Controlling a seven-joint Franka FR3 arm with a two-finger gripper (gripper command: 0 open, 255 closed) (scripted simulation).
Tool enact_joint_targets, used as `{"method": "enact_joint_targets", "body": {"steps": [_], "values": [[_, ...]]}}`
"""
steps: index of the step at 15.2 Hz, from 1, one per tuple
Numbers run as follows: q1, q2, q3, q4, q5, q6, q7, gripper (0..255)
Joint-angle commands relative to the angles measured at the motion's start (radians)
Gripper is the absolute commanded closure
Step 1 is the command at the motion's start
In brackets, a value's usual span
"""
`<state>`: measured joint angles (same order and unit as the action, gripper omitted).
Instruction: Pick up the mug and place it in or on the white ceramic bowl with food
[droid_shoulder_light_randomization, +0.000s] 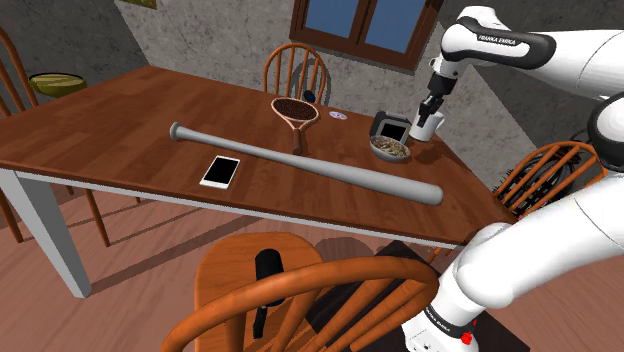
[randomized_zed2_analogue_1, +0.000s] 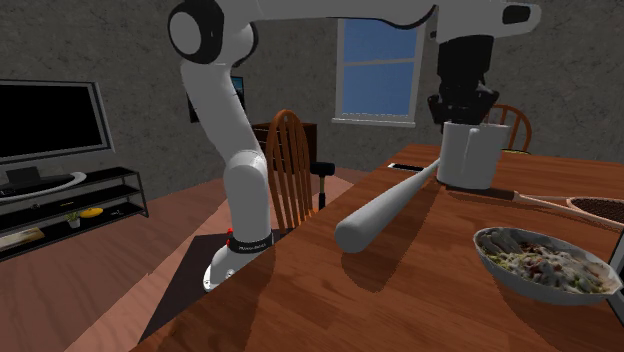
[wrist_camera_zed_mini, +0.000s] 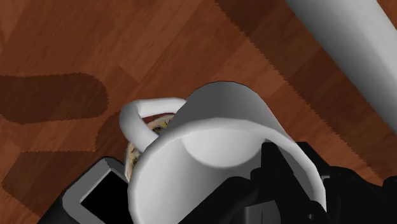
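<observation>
From where I stand, the black gripper (randomized_zed2_analogue_1: 462, 115) is closed on the rim of the white mug (randomized_zed2_analogue_1: 468, 155). One finger is inside the cup and the other is outside against the wall. The mug hangs upright from it and, as far as I can judge, is a little above the table (randomized_zed2_analogue_1: 330, 300), beyond the thick end of the grey baseball bat (randomized_zed2_analogue_1: 385, 212). The bowl (randomized_zed2_analogue_1: 545, 262) with the food stands on the table near the mug. In the shoulder view it is just to the left of the mug and a bit lower, with a small black box (droid_shoulder_light_randomization: 388, 128) just behind it. In the wrist view some of the food shows under the mug's handle (wrist_camera_zed_mini: 137, 114), but I think the mug is off to the side of the bowl and not yet over it.

The step in hand, I believe, is the carry and the lowering. To do it well, the arm should move the mug sideways until its bottom is over the middle of the bowl, keep it upright, and then go down slowly. The bowl is shallow and its food is uneven, so the mug can tip when it is released. It is better to open the fingers only when the mug rests, and to rise straight so the inner finger does not pull the rim.
</observation>
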<state>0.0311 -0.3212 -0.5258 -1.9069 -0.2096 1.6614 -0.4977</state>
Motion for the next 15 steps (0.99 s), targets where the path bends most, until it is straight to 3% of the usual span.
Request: {"method": "enact_joint_targets", "body": {"steps": [1,5,9,15], "values": [[0.01,0.098,-0.037,0.09,0.04,0.004,-0.042,255],[0.002,0.302,-0.102,0.286,0.151,-0.014,-0.133,255],[-0.058,0.509,-0.135,0.509,0.282,-0.067,-0.217,255],[-0.046,0.483,-0.128,0.398,0.264,0.023,-0.206,255]]}}
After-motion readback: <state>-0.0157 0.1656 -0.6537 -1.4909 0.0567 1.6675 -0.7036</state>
